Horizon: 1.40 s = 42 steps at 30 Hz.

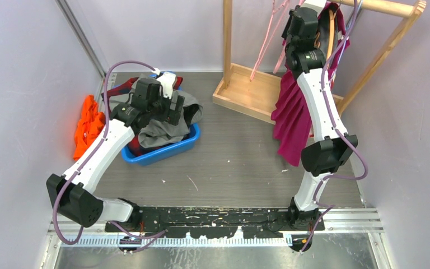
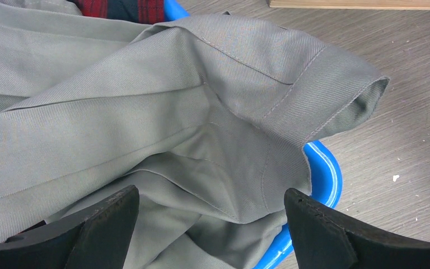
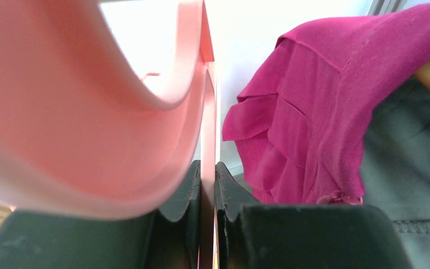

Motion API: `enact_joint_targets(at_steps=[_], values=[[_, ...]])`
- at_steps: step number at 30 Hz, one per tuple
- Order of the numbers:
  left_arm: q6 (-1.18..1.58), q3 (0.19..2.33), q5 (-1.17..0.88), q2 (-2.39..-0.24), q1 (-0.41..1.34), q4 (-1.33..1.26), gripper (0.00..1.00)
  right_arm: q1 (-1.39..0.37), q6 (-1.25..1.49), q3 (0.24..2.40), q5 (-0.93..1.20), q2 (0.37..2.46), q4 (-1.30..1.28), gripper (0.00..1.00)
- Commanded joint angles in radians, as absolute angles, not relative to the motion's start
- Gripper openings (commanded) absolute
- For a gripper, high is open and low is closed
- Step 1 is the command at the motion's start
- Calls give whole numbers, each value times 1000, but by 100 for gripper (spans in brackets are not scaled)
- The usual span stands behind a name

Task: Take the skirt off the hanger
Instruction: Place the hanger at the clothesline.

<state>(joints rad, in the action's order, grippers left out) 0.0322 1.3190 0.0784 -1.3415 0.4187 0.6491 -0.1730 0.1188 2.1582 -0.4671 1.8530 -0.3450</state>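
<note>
Magenta skirt [image 1: 291, 120], the task's garment, is hanging at the upper right of the top view. It is draping from the rail of the wooden rack [image 1: 246, 92] down behind the right arm toward the middle right. Its long axis is running roughly from top to bottom of the frame.

The right hand [image 3: 207, 171] is clenching a thin edge of the pink plastic hanger [image 3: 117, 112]. Its two dark fingers are pressing on either side of that edge at the bottom centre of the right wrist view. There the skirt is lying to the right of the hand, just beside the hanger, its ruffled folds filling the centre right. A dark grey garment [image 3: 409, 168] is showing behind it at the far right. Whether the skirt's waist is fastened to the hanger cannot be told, since the join is falling outside every view.

The left hand [image 2: 210, 210] is standing released, fingers spread wide. It is hovering over a grey garment [image 2: 145, 112] heaped in the blue bin [image 2: 327, 174], at the middle left of the top view and well apart from the rack. An orange cloth [image 1: 87, 126] is lying on the bench [image 1: 241, 162] to the left of the bin.

The right arm is plainly the nearer one. The coming move is judged to turn on the skirt lying sideways from the gripped hanger. Parting the two probably calls for drawing the hanger away across the fabric's long axis, or for the left hand crossing the bench to hold the cloth.
</note>
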Motion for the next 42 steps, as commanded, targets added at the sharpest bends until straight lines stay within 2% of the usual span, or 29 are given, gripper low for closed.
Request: enact_joint_targets(at_steps=[1, 5, 11, 23, 26, 30, 36, 40, 42], values=[[23, 1339, 70, -1335, 419, 629, 100, -178, 160, 2098, -438, 1846, -478, 1], [25, 1335, 68, -1331, 419, 627, 100, -195, 122, 2101, -503, 1830, -486, 9], [25, 1324, 65, -1318, 418, 626, 99, -219, 97, 2152, -397, 1847, -521, 5], [14, 1316, 74, -1293, 418, 647, 99, -328, 37, 2258, -367, 1939, -521, 5], [7, 1313, 85, -1284, 418, 658, 99, -335, 36, 2265, -386, 1945, -519, 7], [5, 1308, 85, -1277, 419, 660, 100, -340, 23, 2256, -419, 1936, -514, 17], [11, 1299, 71, -1278, 419, 649, 99, -351, -13, 2209, -473, 1876, -491, 45], [14, 1288, 63, -1278, 419, 641, 100, -355, -24, 2181, -509, 1827, -482, 56], [14, 1284, 61, -1277, 419, 641, 99, -357, -31, 2163, -527, 1805, -472, 58]])
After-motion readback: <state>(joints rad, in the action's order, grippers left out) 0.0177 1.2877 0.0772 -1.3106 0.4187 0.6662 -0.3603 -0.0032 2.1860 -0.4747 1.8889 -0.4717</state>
